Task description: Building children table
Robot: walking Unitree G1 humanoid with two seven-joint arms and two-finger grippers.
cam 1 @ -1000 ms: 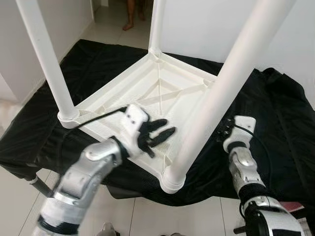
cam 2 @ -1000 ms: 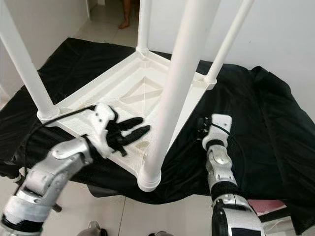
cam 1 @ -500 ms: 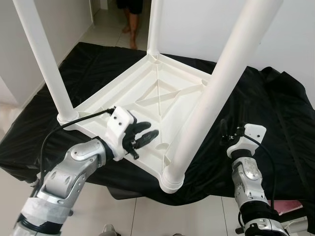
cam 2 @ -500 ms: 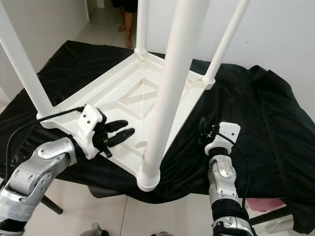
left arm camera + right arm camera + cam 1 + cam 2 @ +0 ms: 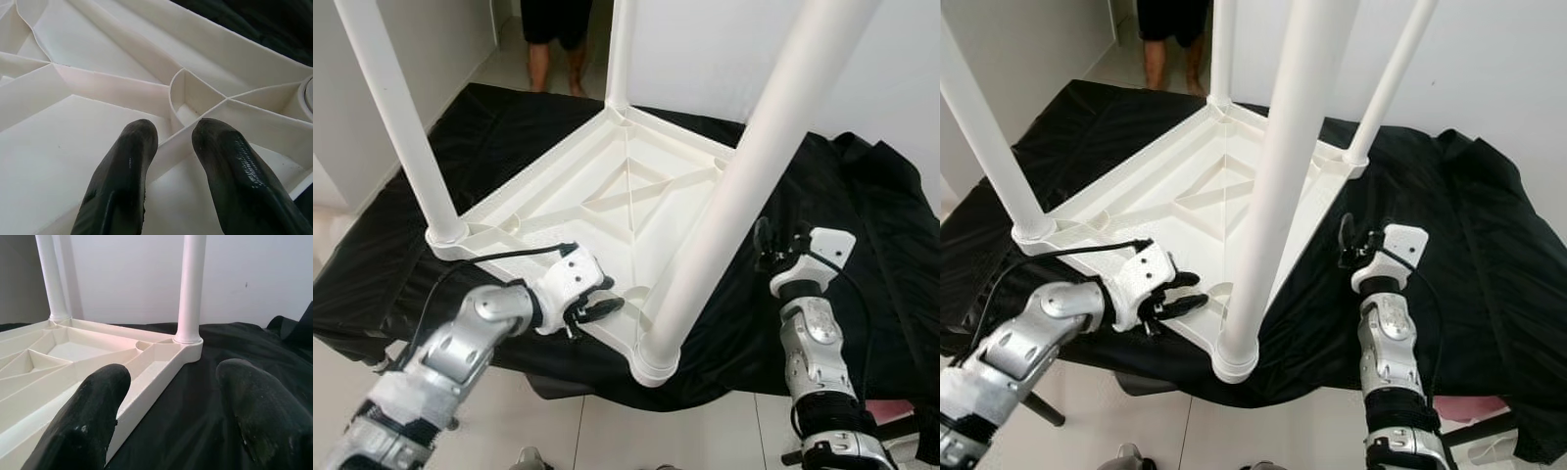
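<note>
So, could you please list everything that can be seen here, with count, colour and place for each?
Children's table: one, white plastic, upside down on the black cloth, underside ribs facing up.
Table legs: four, white, standing upward from the table's corners.
Black cloth: one, spread under the table, creased on the robot's right.
Floor tiles: light, below the cloth's near edge.
Wall: white, behind the table.
Person: one, bare legs, standing at the far doorway.
Left end effector: black fingers, open, at the table's near rim, over a rib.
Right end effector: black fingers, open, over the cloth, right of the nearest leg.
</note>
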